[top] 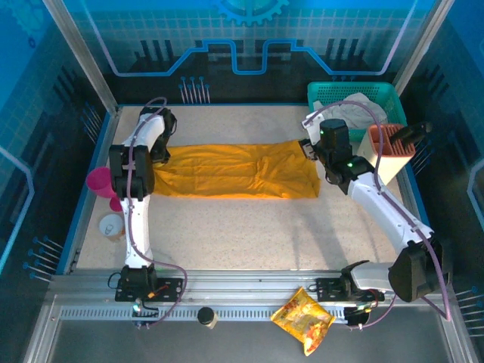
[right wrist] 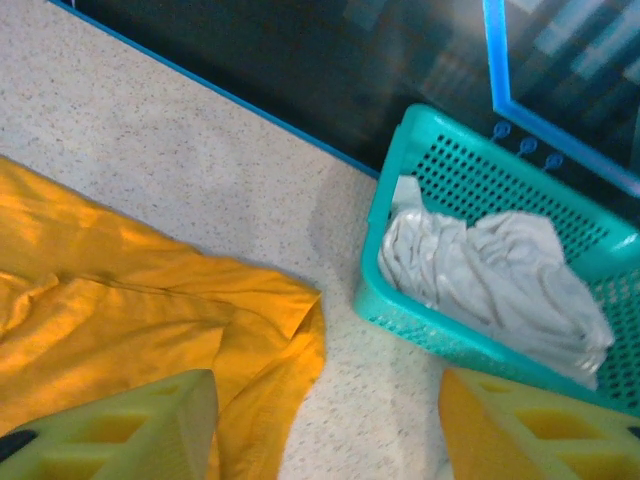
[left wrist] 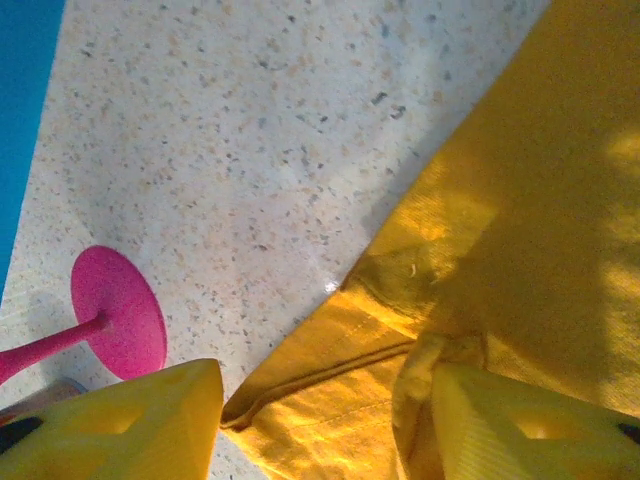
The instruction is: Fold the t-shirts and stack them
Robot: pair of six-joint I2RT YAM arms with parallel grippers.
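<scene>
large plain orange-yellow cloth t-shirt (top: 234, 170) lies folded in a long flat band, one end near the teal perforated plastic basket (right wrist: 430, 170), and that basket holds crumpled white cloth (right wrist: 490, 270). left gripper (left wrist: 320, 375) gapes wide over the end far from the basket, right gripper (right wrist: 325, 385) wide at the basket end.

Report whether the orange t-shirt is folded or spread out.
Partly folded: the t-shirt lies as a long narrow strip on the table, with overlapping layers at its end.
</scene>
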